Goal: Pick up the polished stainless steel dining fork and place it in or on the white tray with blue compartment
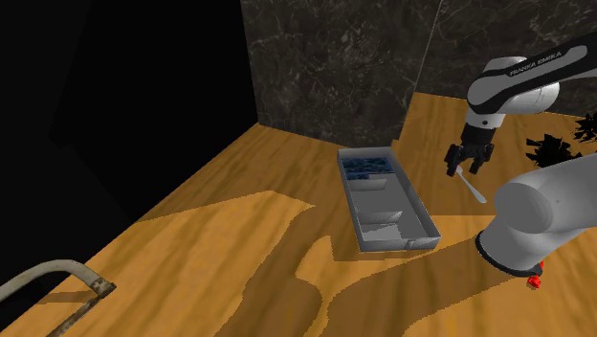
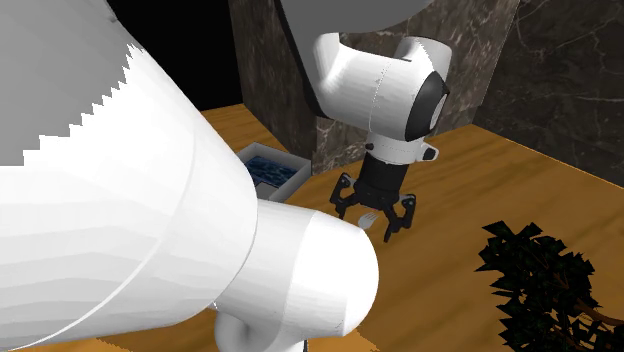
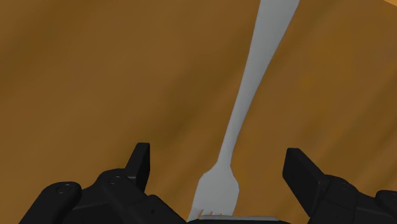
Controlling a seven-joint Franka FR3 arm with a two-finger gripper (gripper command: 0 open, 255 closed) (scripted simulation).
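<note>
A: Pincer state?

B: Released. Gripper [image 1: 470,165] hangs tips-down, low over the fork [image 3: 245,102]. In wrist view the two black fingers [image 3: 143,167] stand well apart. Fork head sits btwn them, and neither finger touches it.

A: Fork loc?

B: Flat on the wooden table [image 1: 230,239]. Drawn pale grey, no shine. Tined end is under the palm; handle runs straight out, away from the gripper. In shoulder view it lies on that view's right of the tray [image 1: 418,213], near but apart.

A: Tray?

B: Long, grey-white, sectioned. Blue compartment [image 1: 368,168] is at the far end, closest to the dark marbled wall [image 1: 335,67]. Second ext. view shows that same blue end on its left, behind the white arm [image 2: 385,85].

A: Other items?

B: Dark spiky plant [image 1: 553,148] on the table, on shoulder view's right of the gripper. Small red bit [image 1: 536,280] by the arm's base, can't tell what. Curved grey bar [image 1: 57,278] in shoulder view's lower left corner, also unclear. Black area [image 1: 115,86] past the table's far left edge.
</note>
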